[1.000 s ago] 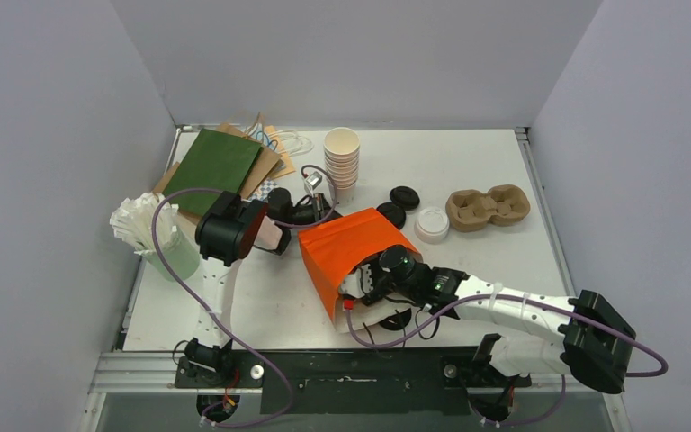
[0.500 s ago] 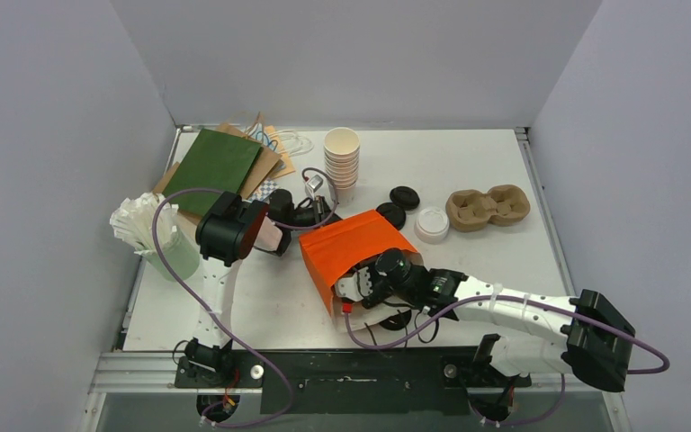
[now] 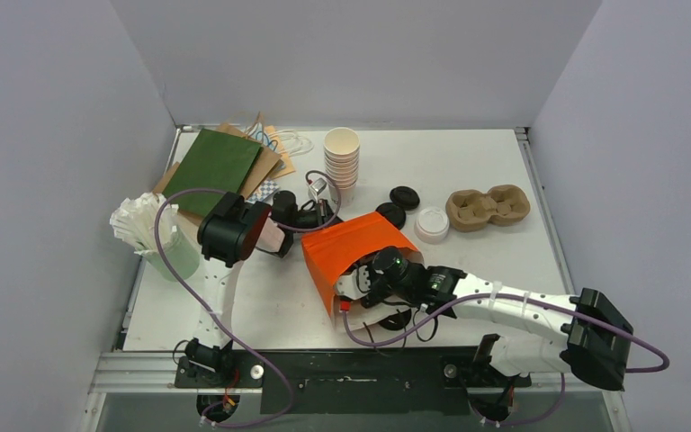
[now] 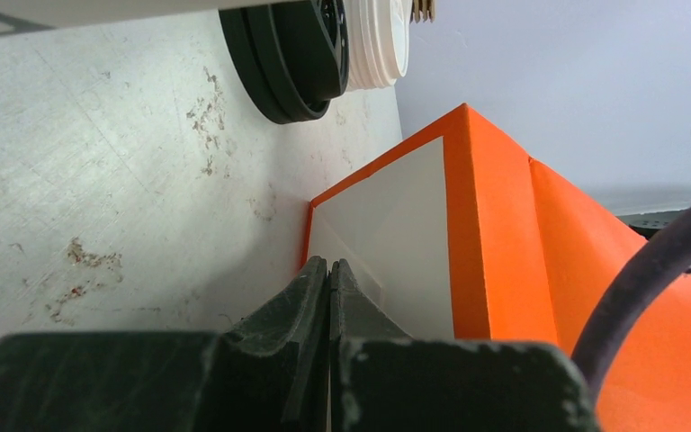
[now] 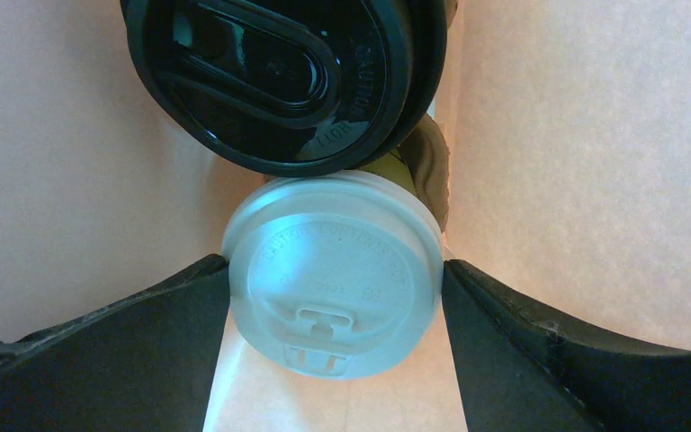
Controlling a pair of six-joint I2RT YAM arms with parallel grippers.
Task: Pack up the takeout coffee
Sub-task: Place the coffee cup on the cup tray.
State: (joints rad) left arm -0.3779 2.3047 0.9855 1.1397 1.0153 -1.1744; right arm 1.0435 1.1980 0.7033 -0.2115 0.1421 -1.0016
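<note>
Right wrist view, we see the right gripper (image 5: 336, 301) clamped wide on the white-lidded cup (image 5: 331, 256) inside the orange bag (image 5: 72, 180), black-lidded cup (image 5: 279, 72) touching it just behind, left wrist view, left gripper (image 4: 328, 270) pressed together, empty, against the orange bag's bottom

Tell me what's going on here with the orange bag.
The left hand is closed and empty against the bottom of the orange bag, which lies on its side. The right hand reaches inside it, gripping a white-lidded coffee cup. A black-lidded cup already sits deeper in the bag, right behind it.
</note>
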